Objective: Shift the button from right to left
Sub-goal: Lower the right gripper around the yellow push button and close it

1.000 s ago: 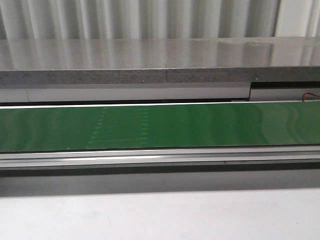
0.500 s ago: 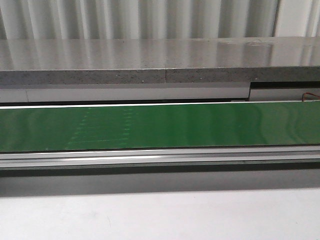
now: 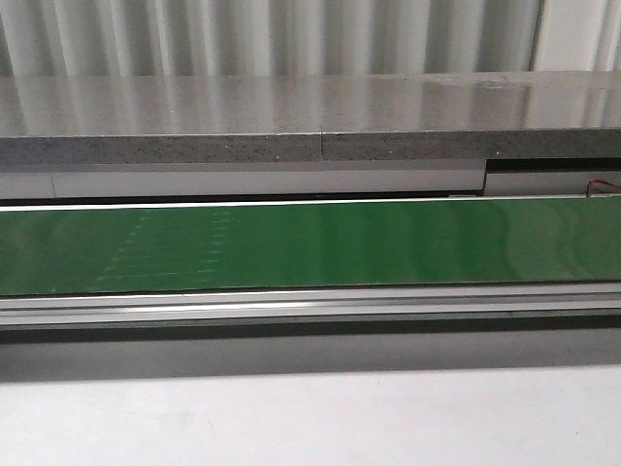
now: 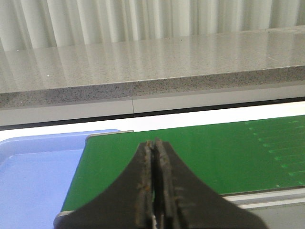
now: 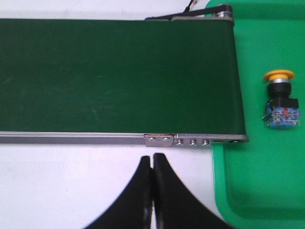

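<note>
Green tray [image 5: 267,191] holding button [image 5: 281,100], well apart from closed, empty right gripper [image 5: 152,164], left gripper [image 4: 153,152] pressed together

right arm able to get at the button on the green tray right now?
Probably yes. The button lies alone on the green tray, beside the belt's end, nothing over it. The right gripper is shut, so it must open first.

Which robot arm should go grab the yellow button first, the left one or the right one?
Probably the right. Its camera shows the button lying in the green tray past the belt's end, near the right tool. The left tool sees only belt and a blue tray.
</note>
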Action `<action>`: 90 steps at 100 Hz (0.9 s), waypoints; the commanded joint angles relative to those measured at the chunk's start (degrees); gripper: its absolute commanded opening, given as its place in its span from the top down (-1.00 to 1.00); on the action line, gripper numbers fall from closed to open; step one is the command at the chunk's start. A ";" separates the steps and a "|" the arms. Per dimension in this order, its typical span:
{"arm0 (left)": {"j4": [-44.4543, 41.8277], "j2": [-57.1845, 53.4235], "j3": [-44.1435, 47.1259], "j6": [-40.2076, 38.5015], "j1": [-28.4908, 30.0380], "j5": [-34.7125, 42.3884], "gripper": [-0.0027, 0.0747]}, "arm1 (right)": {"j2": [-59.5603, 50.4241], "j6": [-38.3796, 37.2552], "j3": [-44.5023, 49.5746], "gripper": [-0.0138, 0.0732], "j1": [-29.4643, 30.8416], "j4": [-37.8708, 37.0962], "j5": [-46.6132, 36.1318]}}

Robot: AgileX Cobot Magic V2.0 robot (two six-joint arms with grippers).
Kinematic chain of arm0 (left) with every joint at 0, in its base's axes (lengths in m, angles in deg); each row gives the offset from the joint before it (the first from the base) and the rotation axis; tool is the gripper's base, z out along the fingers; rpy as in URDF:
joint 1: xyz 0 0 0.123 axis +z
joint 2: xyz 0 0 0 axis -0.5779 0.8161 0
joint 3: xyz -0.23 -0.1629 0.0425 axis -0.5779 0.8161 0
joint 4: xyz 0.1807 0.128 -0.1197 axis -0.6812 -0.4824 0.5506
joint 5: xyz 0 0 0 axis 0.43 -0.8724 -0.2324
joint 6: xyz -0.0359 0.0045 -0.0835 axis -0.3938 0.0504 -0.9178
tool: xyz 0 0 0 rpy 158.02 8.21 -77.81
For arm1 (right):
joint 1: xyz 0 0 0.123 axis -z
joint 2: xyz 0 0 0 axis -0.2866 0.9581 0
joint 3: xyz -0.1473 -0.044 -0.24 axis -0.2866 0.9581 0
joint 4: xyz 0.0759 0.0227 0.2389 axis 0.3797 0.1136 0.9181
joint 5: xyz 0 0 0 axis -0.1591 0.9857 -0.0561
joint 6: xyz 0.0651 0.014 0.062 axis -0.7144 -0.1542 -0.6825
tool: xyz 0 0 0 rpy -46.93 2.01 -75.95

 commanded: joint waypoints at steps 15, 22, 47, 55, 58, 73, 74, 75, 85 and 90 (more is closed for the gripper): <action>0.15 -1.90 2.26 -0.49 0.09 4.47 0.98 | 9.31 0.22 -7.11 0.67 0.07 0.33 2.12; 0.15 -1.90 2.26 -0.49 0.09 4.47 0.98 | 11.49 0.22 -8.32 0.40 0.07 0.33 3.03; 0.15 -1.90 2.26 -0.49 0.09 4.47 0.98 | 16.11 0.22 -10.51 -0.62 0.07 0.66 4.43; 0.15 -1.90 2.26 -0.49 0.09 4.47 0.98 | 17.35 0.16 -11.25 -0.60 0.22 0.65 4.71; 0.15 -1.90 2.26 -0.49 0.09 4.47 0.98 | 17.65 0.16 -11.62 -0.60 0.63 0.65 4.76; 0.15 -1.90 2.26 -0.49 0.09 4.47 0.98 | 19.51 0.16 -14.23 -0.60 5.74 0.65 5.28; 0.15 -1.90 2.26 -0.49 0.09 4.47 0.98 | 19.61 0.16 -14.38 -0.60 6.05 0.65 5.42; 0.15 -1.90 2.26 -0.49 0.09 4.47 0.98 | 19.71 0.16 -14.53 -0.60 6.36 0.65 5.46; 0.15 -1.90 2.26 -0.49 0.09 4.47 0.98 | 21.61 0.16 -16.41 -0.60 11.38 0.27 5.80; 0.15 -1.90 2.26 -0.49 0.09 4.47 0.98 | 22.69 0.16 -17.26 -0.59 13.98 -0.08 5.86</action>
